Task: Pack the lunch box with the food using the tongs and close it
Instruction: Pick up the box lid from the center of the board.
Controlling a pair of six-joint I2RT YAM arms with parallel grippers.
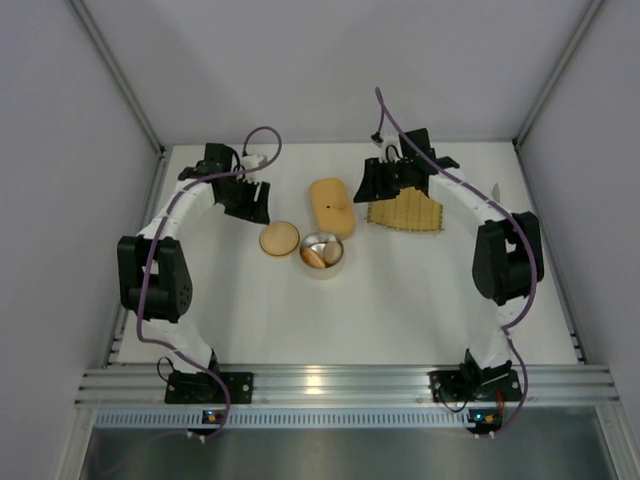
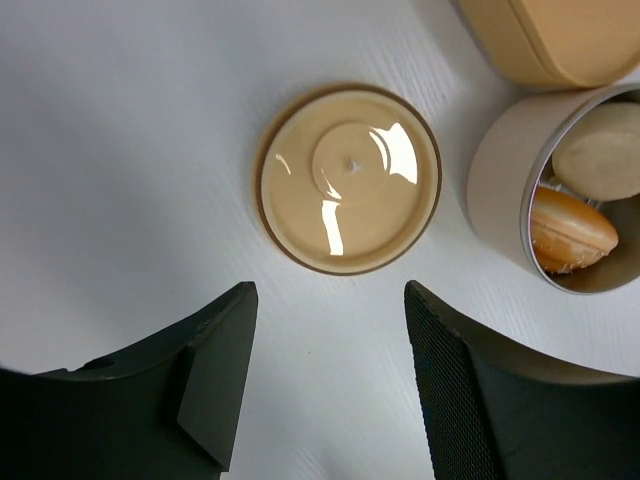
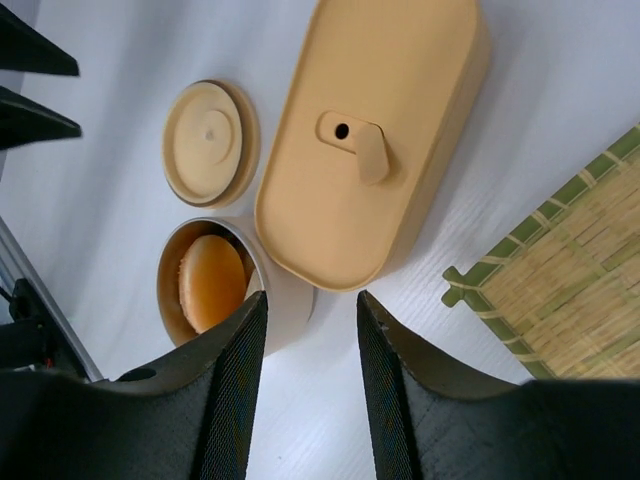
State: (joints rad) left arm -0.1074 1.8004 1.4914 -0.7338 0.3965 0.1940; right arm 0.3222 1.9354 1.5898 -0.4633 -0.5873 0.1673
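The lunch box [image 1: 332,205] is a tan oblong box with its lid on, and it also fills the top of the right wrist view [image 3: 370,130]. In front of it stands a round metal tin [image 1: 322,253] that holds food: an orange piece [image 2: 568,230] and a pale cream piece [image 2: 602,150]. The tin's round tan lid [image 2: 348,180] lies flat beside it. My left gripper [image 2: 330,295] hovers open just short of that lid, with nothing between its fingers. My right gripper [image 3: 311,300] is open just to the right of the lunch box. The tongs are out of view.
A yellow woven mat [image 1: 405,213] with a green edge lies right of the lunch box, under the right arm's wrist. White walls close the table in at the back and both sides. An aluminium rail [image 1: 340,385] runs along the near edge.
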